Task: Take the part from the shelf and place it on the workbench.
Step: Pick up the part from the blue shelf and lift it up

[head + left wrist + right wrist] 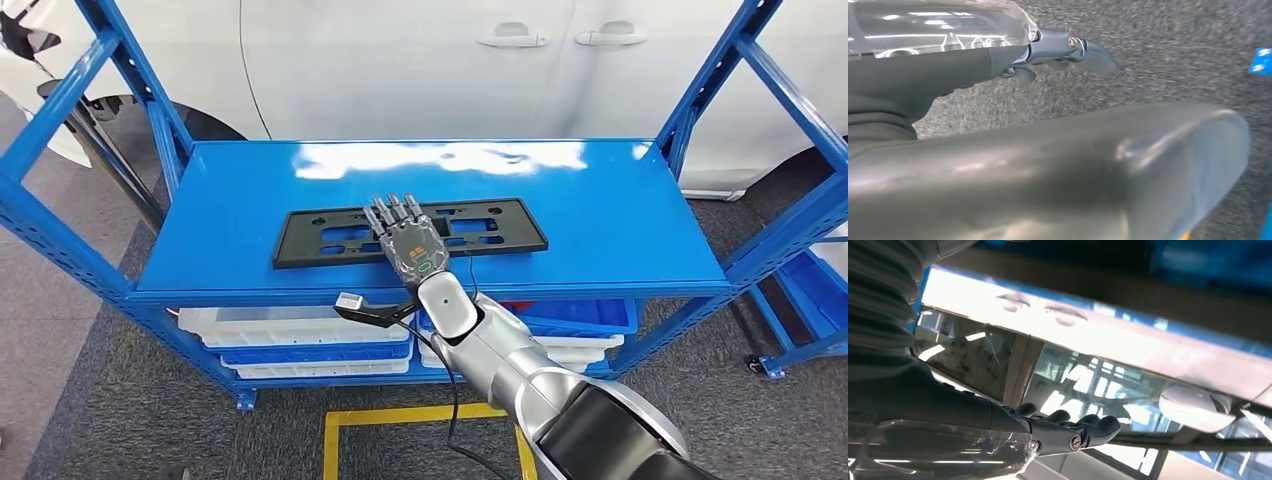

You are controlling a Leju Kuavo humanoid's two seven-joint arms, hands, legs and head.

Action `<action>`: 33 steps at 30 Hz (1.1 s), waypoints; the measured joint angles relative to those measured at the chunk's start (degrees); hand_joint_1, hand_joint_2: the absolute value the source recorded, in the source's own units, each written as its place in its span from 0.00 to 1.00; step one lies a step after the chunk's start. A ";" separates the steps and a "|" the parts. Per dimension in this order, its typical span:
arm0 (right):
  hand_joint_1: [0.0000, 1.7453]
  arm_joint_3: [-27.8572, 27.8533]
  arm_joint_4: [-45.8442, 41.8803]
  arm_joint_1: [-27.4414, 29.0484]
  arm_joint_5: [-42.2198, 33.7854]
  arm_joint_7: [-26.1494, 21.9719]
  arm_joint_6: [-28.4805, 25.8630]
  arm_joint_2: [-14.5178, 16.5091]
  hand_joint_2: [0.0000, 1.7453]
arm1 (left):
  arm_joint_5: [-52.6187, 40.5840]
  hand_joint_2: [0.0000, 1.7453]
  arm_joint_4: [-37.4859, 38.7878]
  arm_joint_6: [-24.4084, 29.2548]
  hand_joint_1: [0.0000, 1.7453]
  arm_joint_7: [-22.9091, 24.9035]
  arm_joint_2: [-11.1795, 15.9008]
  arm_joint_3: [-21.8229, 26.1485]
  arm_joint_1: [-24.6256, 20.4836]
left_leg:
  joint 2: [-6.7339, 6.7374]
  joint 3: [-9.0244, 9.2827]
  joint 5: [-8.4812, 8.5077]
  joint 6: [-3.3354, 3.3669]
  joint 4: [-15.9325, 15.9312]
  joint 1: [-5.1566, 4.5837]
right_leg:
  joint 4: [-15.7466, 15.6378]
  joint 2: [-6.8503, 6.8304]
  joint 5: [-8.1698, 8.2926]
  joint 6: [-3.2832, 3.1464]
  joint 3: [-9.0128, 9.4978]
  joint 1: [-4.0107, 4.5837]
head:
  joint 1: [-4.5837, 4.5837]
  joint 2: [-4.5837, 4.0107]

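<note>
White car (420,60) behind blue shelf (620,230)

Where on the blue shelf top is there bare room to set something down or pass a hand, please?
The shelf top is bare behind the black part, up to the back edge, and at both ends, between the part and the blue uprights; the right end looks roomier. The middle front is crowded: the right hand is over the part, which lies close to the front edge.
</note>
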 joint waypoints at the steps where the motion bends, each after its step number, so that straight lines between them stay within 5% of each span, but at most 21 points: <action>1: 0.00 0.00 0.01 -0.06 0.24 -0.09 0.17 0.02 1.00 | 0.06 0.00 0.01 0.00 0.00 -0.07 -0.01 0.02 -0.03 | -0.04 0.33 -0.34 -0.28 -0.06 -0.03 | -2.93 0.01 1.05 -0.34 1.13 0.20 | 0.01 0.00; 5: 0.00 0.01 0.00 0.02 1.32 -0.55 0.92 0.19 1.00 | 0.36 0.00 0.02 -0.02 0.00 -0.40 -0.04 0.07 -0.07 | 0.12 0.90 -1.04 -1.57 -0.59 -0.08 | -5.48 0.12 0.24 -1.25 2.47 0.38 | 0.02 -0.01; 7: 0.00 0.01 -0.03 -0.10 1.56 -0.90 1.14 0.46 1.00 | 0.49 0.00 0.02 -0.10 0.00 -0.67 -0.07 0.08 -0.20 | 0.26 0.16 -2.35 -1.99 1.71 -0.10 | -6.27 0.11 -0.04 -1.88 3.56 0.07 | 0.02 -0.01; 11: 0.00 0.02 0.01 0.09 1.64 -1.90 1.96 1.15 1.00 | 0.97 0.00 0.02 -0.19 0.00 -0.91 -0.08 0.14 -0.12 | 0.30 -8.16 -5.87 -2.35 15.18 -0.07 | -6.49 0.09 -1.19 -2.69 5.15 0.42 | 0.02 -0.01; 13: 0.00 0.03 0.02 0.23 1.64 -2.59 2.28 1.37 1.00 | 1.13 0.00 0.02 -0.25 0.00 -1.04 -0.07 0.17 -0.04 | 0.30 -9.11 -2.52 -2.23 13.75 -0.08 | -6.39 0.17 -2.02 -2.68 6.15 0.60 | 0.02 -0.01; 15: 0.00 0.04 0.02 0.16 1.66 -3.32 2.83 1.78 1.00 | 1.25 0.00 0.02 -0.34 0.00 -1.21 -0.07 0.21 -0.05 | 0.31 -6.78 2.69 -1.86 6.48 -0.17 | -6.17 0.23 -3.03 -2.44 7.25 0.74 | 0.02 0.00; 16: 0.00 0.06 0.02 0.05 1.68 -3.69 3.24 2.04 1.00 | 1.42 0.00 0.02 -0.46 0.00 -1.42 -0.07 0.26 -0.09 | 0.30 -5.52 4.11 -1.58 3.18 -0.29 | -5.95 0.30 -3.46 -2.22 7.51 0.86 | 0.02 0.00; 18: 0.00 0.09 0.01 -0.21 1.70 -4.47 4.37 2.43 1.00 | 1.93 0.00 0.02 -0.85 0.00 -1.98 -0.07 0.44 -0.18 | 0.24 -4.48 4.31 -1.01 0.55 -0.58 | -5.74 0.35 -3.90 -1.75 7.46 0.98 | 0.02 0.00; 22: 0.96 0.13 -0.03 -0.69 1.71 -6.05 7.98 3.13 1.00 | 2.30 0.00 0.02 -1.23 0.00 -2.51 -0.24 0.87 -0.28 | 0.19 -3.89 3.95 0.04 -0.38 -0.20 | -3.66 0.20 -5.68 -0.52 6.59 0.81 | 0.03 -0.01; 26: 1.00 0.18 0.02 -0.76 1.71 -6.77 13.23 3.42 1.00 | 2.60 0.00 0.02 -1.24 0.00 -2.51 -0.31 1.31 -0.50 | 0.20 -3.41 3.54 0.48 -0.54 -0.06 | 10.08 0.13 -10.76 0.40 -1.16 0.05 | 0.03 -0.01; 28: 1.00 0.20 0.04 -0.71 1.71 -6.98 15.72 3.57 1.00 | 2.93 0.00 0.02 -1.24 0.00 -2.58 -0.36 1.49 -0.45 | 0.14 -3.07 3.27 0.37 -0.52 -0.06 | 9.88 0.12 -8.50 0.43 -2.09 -0.21 | 0.03 0.00; 31: 1.00 0.21 0.00 -1.05 1.70 -7.09 17.69 4.01 1.00 | 3.32 0.00 0.02 -1.33 0.00 -2.89 -0.46 1.63 -0.53 | 0.04 -2.38 2.75 -0.13 -0.49 -0.15 | -1.75 0.12 -2.01 -0.22 2.52 -0.07 | 0.03 -0.02; 33: 1.00 0.24 -0.02 -1.26 1.69 -7.05 18.25 4.21 1.00 | 3.44 0.00 0.02 -1.42 0.00 -3.07 -0.51 1.76 -0.61 | 0.02 -2.30 2.57 -0.69 -0.51 -0.25 | -5.50 0.15 -0.98 -0.65 4.04 0.29 | 0.03 -0.02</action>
